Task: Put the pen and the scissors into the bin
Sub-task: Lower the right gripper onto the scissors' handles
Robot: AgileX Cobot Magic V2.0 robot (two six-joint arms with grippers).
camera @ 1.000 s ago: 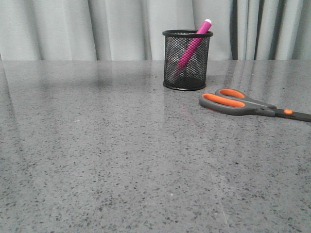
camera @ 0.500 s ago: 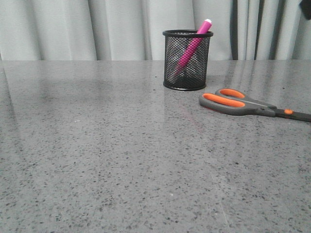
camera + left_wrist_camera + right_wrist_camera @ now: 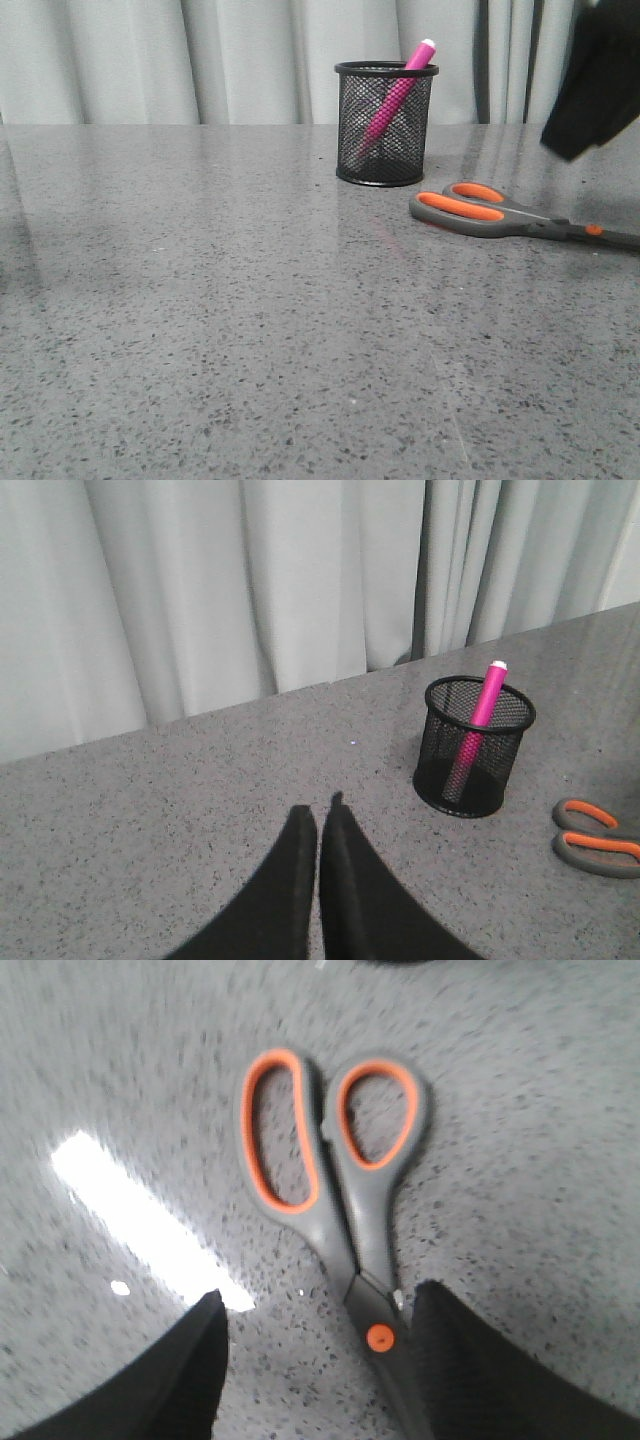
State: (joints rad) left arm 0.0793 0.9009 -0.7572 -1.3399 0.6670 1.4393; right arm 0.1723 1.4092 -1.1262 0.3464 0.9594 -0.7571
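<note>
The pink pen (image 3: 400, 90) stands slanted inside the black mesh bin (image 3: 385, 125), its white tip above the rim. The grey and orange scissors (image 3: 490, 212) lie flat on the table to the right of the bin, blades pointing right. My right gripper (image 3: 590, 100) hangs above the scissors' blade end. In the right wrist view it is open (image 3: 320, 1295), with the scissors (image 3: 340, 1180) below and the orange pivot between the fingers, not touching. My left gripper (image 3: 318, 815) is shut and empty, left of the bin (image 3: 475, 745) and pen (image 3: 480, 715).
Grey speckled table (image 3: 250, 320) with pale curtains (image 3: 200, 60) behind its far edge. The scissors' handles (image 3: 595, 838) show at the edge of the left wrist view. A bright light reflection (image 3: 140, 1225) lies on the table beside the scissors.
My right gripper has come into the front view from the top right and moved down over the scissors. The pen, bin and scissors have not moved.
</note>
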